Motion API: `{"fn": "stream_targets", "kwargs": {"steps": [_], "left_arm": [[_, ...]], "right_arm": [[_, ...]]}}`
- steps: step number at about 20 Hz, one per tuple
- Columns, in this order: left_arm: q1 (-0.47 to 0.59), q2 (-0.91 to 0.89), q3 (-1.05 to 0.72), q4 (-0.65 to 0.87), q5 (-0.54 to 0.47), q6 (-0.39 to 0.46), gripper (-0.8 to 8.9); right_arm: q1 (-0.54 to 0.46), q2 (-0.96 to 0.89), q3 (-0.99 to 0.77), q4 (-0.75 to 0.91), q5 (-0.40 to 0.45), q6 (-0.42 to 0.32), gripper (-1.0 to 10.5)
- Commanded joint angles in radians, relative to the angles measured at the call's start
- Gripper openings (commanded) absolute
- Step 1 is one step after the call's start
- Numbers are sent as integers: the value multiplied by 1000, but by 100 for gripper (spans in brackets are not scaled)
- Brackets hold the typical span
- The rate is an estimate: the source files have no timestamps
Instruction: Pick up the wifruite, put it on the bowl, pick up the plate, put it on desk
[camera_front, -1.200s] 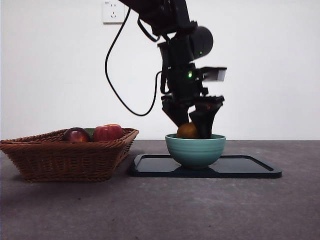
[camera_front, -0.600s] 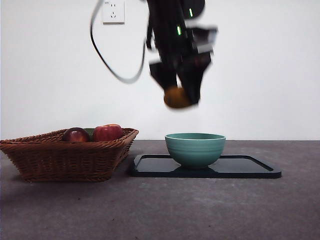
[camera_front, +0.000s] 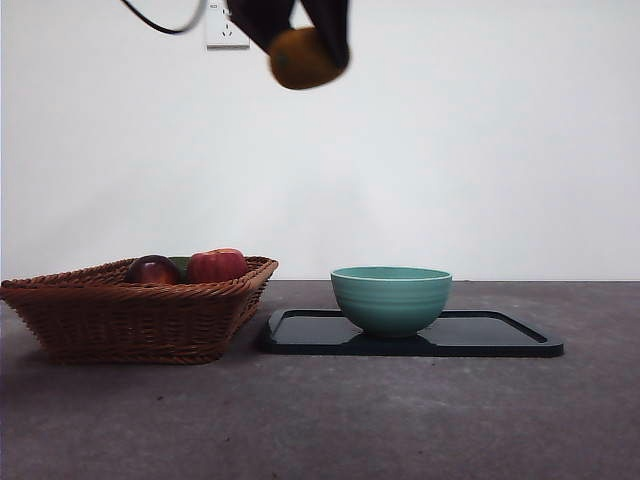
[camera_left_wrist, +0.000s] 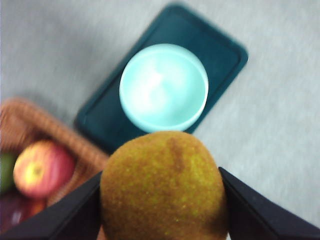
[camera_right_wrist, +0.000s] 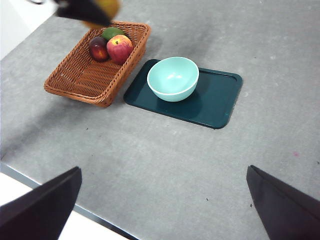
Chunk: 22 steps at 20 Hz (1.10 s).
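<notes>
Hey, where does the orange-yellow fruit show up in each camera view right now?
Front view: the fruit is at the top edge, held high by the left gripper.
Left wrist view: it fills the lower middle, clamped between the gripper's jaws.
Right wrist view: only a sliver shows at the top left corner, above the basket.
Shared landmark: the empty teal bowl on the dark tray.

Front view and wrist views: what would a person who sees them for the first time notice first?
First, the orange-yellow wifruite high above the desk, clamped in the left gripper. Below it, the teal bowl stands empty on a dark tray. Beside the tray, a wicker basket holds a red apple and a dark maroon fruit.
</notes>
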Motion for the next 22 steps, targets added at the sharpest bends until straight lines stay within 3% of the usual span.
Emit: {"fn": "stream_targets", "kwargs": {"steps": [1, 7, 11, 15, 22], "left_arm": [[14, -33, -43, 0, 5, -18, 306], [95, -132, -241, -18, 0, -42, 306], [195, -132, -315, 30, -37, -156, 306], [269, -72, -374, 110, -39, -291, 306], [282, 138, -376, 76, -49, -328, 301]], "right_arm": [[4, 3, 13, -37, 4, 7, 579], [4, 3, 13, -36, 4, 6, 579], [4, 3, 13, -36, 4, 6, 579], [4, 3, 13, -35, 4, 6, 579], [4, 3, 13, -35, 4, 6, 579]]}}
